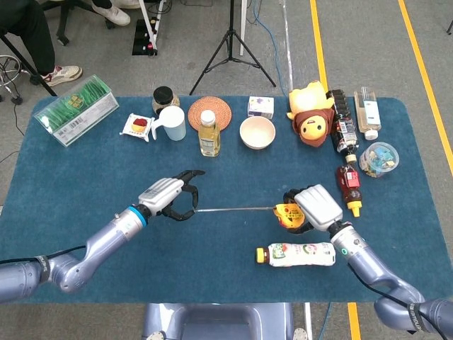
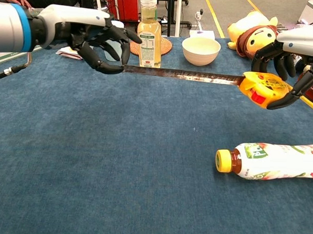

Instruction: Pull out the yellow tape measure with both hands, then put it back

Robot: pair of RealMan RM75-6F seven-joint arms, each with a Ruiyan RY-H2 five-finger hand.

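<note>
Holding: right robot hand [image 2: 289, 62] is curled around the yellow tape measure [image 2: 262, 88], lifted clear of the blue surface [image 1: 85, 177]; left robot hand [image 2: 100, 43] pinches the end of the tape blade [image 2: 183, 75], other fingers spread.
Tape: blade runs taut and nearly level between the two hands, well drawn out.
Hidden: right robot hand is cut off at the chest view's edge; the measure's far side is covered by its fingers. The blade's end hook seems buried in the left fingertips, though I cannot tell for sure.
Near the tape measure: lying drink bottle [image 1: 297, 253] sits just in front of it on the surface; sauce bottle [image 1: 348, 185] lies to its right, near the right hand.
Behind the tape measure: bowl [image 1: 257, 132], juice bottle [image 1: 207, 133], woven coaster [image 1: 210, 112] and plush toy [image 1: 311, 113], along the far side.
Room: bare surface spreads under the blade and left of the tape measure, out to the left and front edges.
</note>
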